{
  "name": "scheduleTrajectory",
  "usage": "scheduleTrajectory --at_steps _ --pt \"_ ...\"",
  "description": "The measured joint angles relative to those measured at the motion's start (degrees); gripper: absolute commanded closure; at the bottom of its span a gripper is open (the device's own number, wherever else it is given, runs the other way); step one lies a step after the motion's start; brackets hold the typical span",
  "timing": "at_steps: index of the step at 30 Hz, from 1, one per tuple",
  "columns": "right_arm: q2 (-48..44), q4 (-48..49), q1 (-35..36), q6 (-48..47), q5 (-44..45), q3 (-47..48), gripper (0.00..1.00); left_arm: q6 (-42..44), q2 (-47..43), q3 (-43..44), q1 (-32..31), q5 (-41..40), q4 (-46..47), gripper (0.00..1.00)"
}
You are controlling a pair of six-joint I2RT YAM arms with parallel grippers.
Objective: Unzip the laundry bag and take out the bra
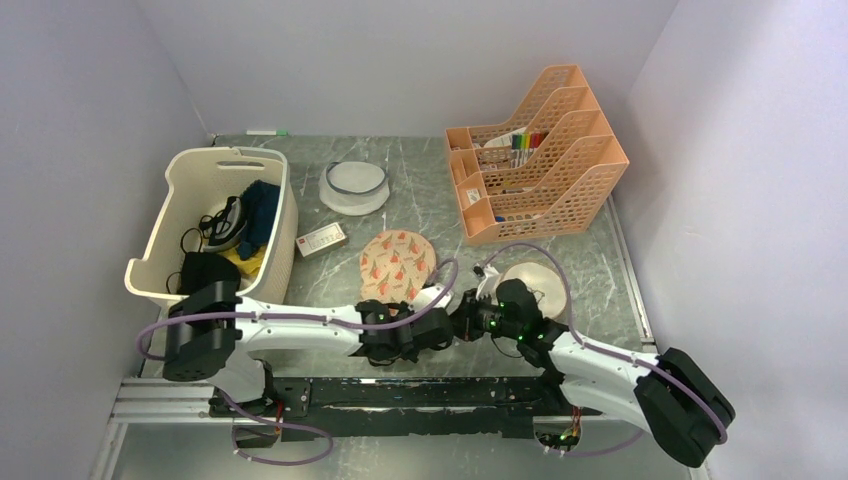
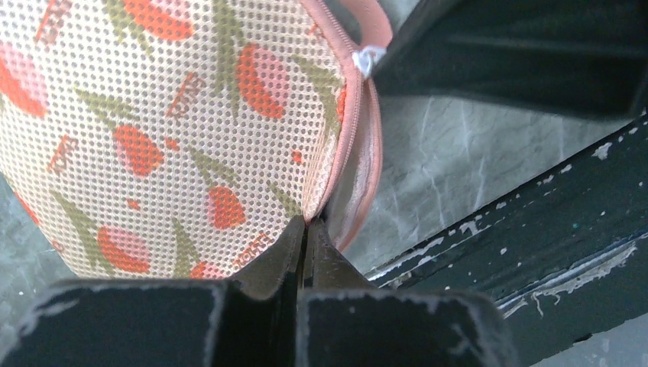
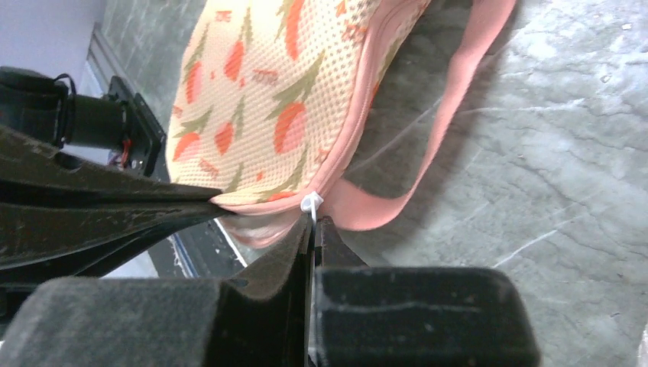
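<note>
The laundry bag (image 1: 398, 262), peach mesh with a red floral print, lies on the marble table near the arms. My left gripper (image 2: 307, 222) is shut on the bag's near edge, just beside the pink zip seam (image 2: 350, 130). My right gripper (image 3: 312, 218) is shut on the white zip pull (image 3: 311, 203) at the end of the seam. From above, the left gripper (image 1: 440, 308) and the right gripper (image 1: 462, 312) meet tip to tip at the bag's near right corner. A pink loop (image 3: 451, 115) trails onto the table. A sliver of pale lining (image 2: 358, 180) shows. The bra is hidden.
A cream slotted basket (image 1: 215, 225) with dark clothes stands at the left. A white bowl (image 1: 354, 187) and a small box (image 1: 321, 240) lie behind the bag. An orange file rack (image 1: 540, 155) stands back right, a white disc (image 1: 530, 280) beside the right arm. The dark mounting rail (image 2: 535, 222) runs close by.
</note>
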Motion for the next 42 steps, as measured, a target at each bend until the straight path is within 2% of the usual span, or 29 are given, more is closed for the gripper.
scheduleTrajectory --at_steps 9,23,25,30,32,36,42 --pt "8.3 0.0 -0.1 -0.9 3.7 5.2 1.00 -4.4 -7.9 -7.5 -1.1 -1.6 2.0 0.93" --pt "15.3 5.1 -1.4 -1.3 4.3 7.8 1.00 -9.5 -15.6 -10.0 -1.1 -2.8 -0.6 0.93" --pt "16.1 6.6 -1.6 -1.3 2.9 8.1 1.00 -9.5 -16.5 -10.2 -1.1 -2.8 -0.9 0.86" --pt "17.1 11.3 -2.0 -0.5 -1.8 7.9 1.00 -9.1 -16.9 -10.0 -1.1 -1.3 -2.2 0.50" --pt "16.9 13.1 -1.9 0.4 -3.3 7.1 1.00 -8.8 -16.8 -8.9 -1.3 -0.6 -2.9 0.41" --pt "14.9 15.3 -0.8 2.6 -4.7 4.9 1.00 -7.9 -14.8 -4.1 -1.4 -0.7 -2.7 0.32" --pt "10.7 16.5 1.6 5.5 -5.2 2.8 1.00 -7.4 -7.1 1.4 -1.5 -3.0 -2.1 0.32"
